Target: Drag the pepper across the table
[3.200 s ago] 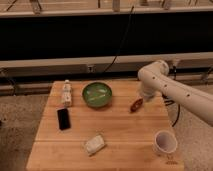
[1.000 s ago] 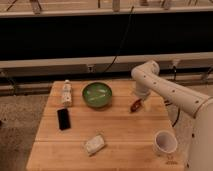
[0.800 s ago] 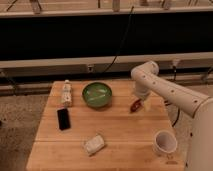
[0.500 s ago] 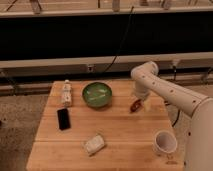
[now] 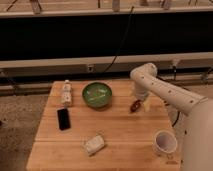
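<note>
Pincer (image 5: 142, 103): low above the desk, right-centre of the desk (image 5: 125, 136), right of the bowl (image 5: 97, 95). It is apart, not clamped on anything.

Camera view, the only one:
- Pepper (image 5: 135, 106) lies on the desk just beside the pincer, on the pincer's bowl-facing side and slightly nearer the camera. There is no contact yet, and no grip.
- Its long axis looks slanted, near-left to far-right, but the pepper is small and this is not certain.
- Arm (image 5: 167, 94) enters from the right edge, rises to a rounded joint above the desk's far right part, then drops steeply to the pincer. The wrist is close to vertical and the forearm hangs over the desk's right side.
- Bowl just left of the pepper, apart from it. Phone (image 5: 63, 119) and a pale bottle (image 5: 66, 92) well off to the left. Crumpled white packet (image 5: 94, 144) near front centre. Cup (image 5: 165, 142) at front right.

Judgement: with the pincer open and low above the pepper, a descent to it looks under way. The bare planks in front of the pepper, between packet and cup, look like the freest path. A leftward path meets the bowl.
</note>
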Controlling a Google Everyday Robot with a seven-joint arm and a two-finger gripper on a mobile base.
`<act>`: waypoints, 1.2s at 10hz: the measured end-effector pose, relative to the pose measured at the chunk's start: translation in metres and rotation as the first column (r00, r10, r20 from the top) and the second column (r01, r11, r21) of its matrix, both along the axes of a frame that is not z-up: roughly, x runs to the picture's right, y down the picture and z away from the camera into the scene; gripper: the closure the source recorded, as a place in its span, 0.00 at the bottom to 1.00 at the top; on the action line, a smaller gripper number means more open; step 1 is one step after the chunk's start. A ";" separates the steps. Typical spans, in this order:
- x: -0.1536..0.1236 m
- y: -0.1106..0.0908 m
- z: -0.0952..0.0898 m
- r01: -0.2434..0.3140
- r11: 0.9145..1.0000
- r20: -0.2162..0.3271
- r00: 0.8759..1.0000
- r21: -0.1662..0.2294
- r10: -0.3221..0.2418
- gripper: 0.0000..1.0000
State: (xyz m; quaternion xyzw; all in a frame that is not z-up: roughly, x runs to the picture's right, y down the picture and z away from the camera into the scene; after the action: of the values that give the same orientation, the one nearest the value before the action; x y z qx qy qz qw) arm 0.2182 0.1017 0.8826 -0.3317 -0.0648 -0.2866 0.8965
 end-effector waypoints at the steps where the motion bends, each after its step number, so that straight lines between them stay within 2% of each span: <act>1: 0.000 0.001 0.001 0.002 1.000 0.004 1.000 -0.005 -0.002 0.20; 12: 0.001 0.007 0.010 0.031 0.999 0.026 0.999 -0.025 -0.030 0.20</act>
State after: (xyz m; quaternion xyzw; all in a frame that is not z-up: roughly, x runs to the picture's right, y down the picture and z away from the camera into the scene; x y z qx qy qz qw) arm 0.2195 0.1087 0.8924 -0.3402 -0.0747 -0.3037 0.8868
